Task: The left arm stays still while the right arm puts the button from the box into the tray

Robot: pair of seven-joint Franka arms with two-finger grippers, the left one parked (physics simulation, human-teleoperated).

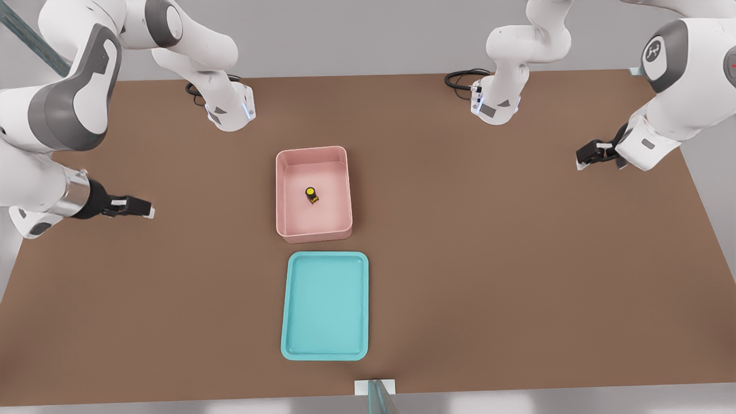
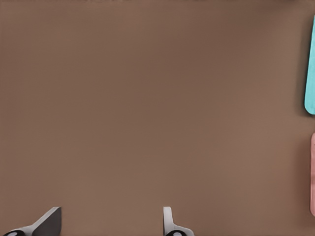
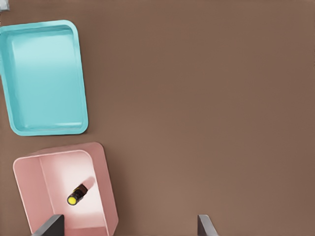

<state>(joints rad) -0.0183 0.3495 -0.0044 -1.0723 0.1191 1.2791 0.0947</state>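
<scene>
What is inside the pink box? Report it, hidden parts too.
Only the button sits on the floor of the box, clear of its walls. Nothing covers it; the open claw hangs off to the front view's left.

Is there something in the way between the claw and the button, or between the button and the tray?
Only the pink box's walls. The button sits inside it, so the open claw, off to the front view's left, must come from above. The lift must clear the wall facing the turquoise tray; only bare table lies between them.
</scene>
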